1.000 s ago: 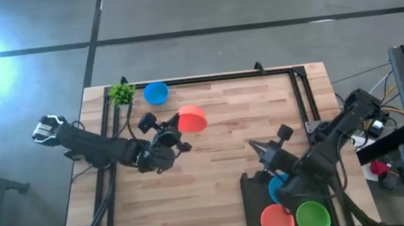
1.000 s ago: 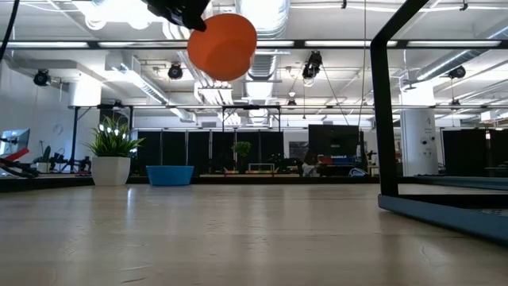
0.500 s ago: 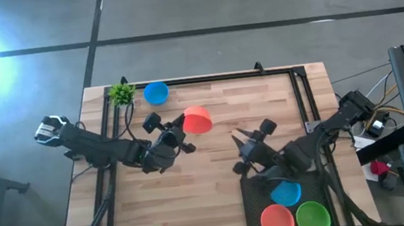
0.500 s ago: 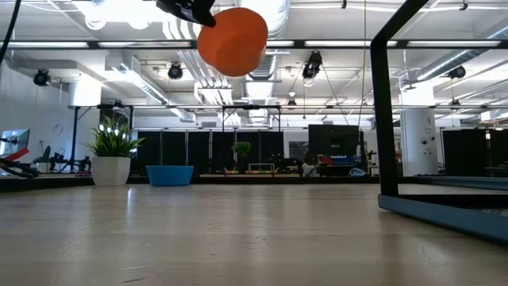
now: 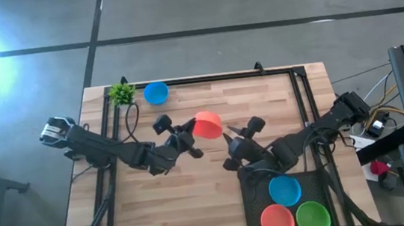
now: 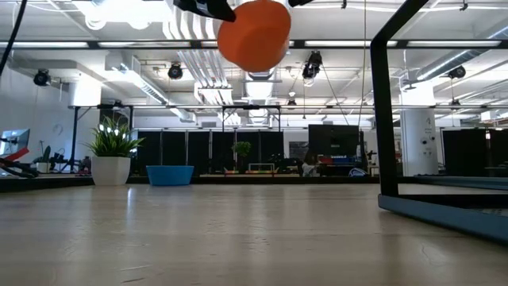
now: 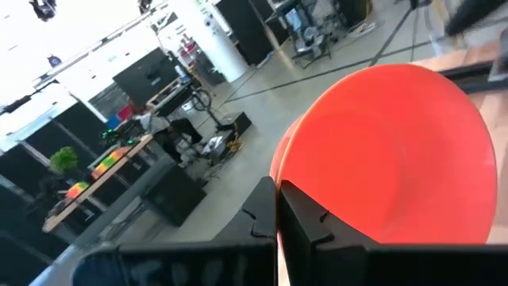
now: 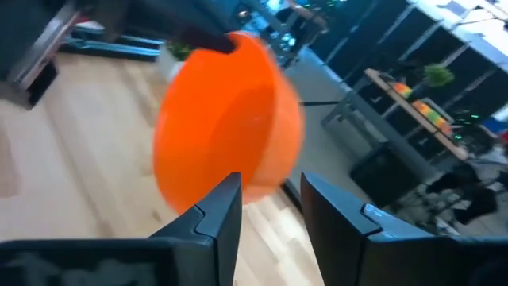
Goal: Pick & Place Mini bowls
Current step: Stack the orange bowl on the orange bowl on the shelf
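The left hand (image 5: 190,138) is clamped on the rim of an orange mini bowl (image 5: 207,125) and holds it in the air over the middle of the desk (image 5: 216,179); the low view shows that bowl (image 6: 254,34) well clear of the wood. It hangs tilted on its side, probably so its free rim is offered toward the other arm. The right hand (image 5: 228,134) sits just beside the bowl with its fingers (image 8: 214,214) spread apart, gripping nothing; the right wrist view has the orange bowl (image 8: 230,119) directly ahead of the gap. This looks like a hand-over in mid-air, not yet made.

A black tray (image 5: 252,198) at the desk's near right corner carries a blue mini bowl (image 5: 284,190), an orange one (image 5: 276,220) and a green one (image 5: 312,217), likely the drop-off spot. Another blue mini bowl (image 5: 155,93) rests at the far edge, next to a small potted plant (image 5: 121,94) in the far left corner.
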Robot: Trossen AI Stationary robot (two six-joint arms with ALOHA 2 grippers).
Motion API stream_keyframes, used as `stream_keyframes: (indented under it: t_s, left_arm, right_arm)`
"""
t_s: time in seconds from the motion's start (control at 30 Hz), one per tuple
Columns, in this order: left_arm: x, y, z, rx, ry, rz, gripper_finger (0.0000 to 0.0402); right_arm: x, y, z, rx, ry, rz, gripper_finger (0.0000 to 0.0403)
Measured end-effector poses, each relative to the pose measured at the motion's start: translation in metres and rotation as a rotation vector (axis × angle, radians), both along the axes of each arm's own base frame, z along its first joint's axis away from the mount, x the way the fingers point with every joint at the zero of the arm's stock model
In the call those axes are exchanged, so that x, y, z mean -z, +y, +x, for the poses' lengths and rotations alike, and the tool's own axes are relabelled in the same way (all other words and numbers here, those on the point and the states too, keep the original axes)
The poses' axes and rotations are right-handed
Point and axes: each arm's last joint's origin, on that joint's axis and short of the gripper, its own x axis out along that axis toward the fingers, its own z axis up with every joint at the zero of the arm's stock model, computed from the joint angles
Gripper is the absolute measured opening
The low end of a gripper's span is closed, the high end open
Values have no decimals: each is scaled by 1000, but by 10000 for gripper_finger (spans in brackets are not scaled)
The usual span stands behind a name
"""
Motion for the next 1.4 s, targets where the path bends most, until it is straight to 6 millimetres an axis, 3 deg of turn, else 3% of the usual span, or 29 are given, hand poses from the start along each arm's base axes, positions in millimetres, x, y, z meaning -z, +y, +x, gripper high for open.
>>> stream_keyframes:
  t_s: [0.67,0.8,1.0,1.4]
  left_arm:
    - [-4,-9,3,186,-6,-5,0]
    - [-4,-16,1,210,3,3,0]
    - [-4,-19,0,230,2,2,0]
    - [-5,-19,0,244,-1,-3,22]
  right_arm:
    - [0,-11,7,13,-2,24,114]
    - [1,-12,7,16,1,22,93]
    - [1,-16,8,35,1,13,18]
    - [1,-15,8,27,4,21,9]
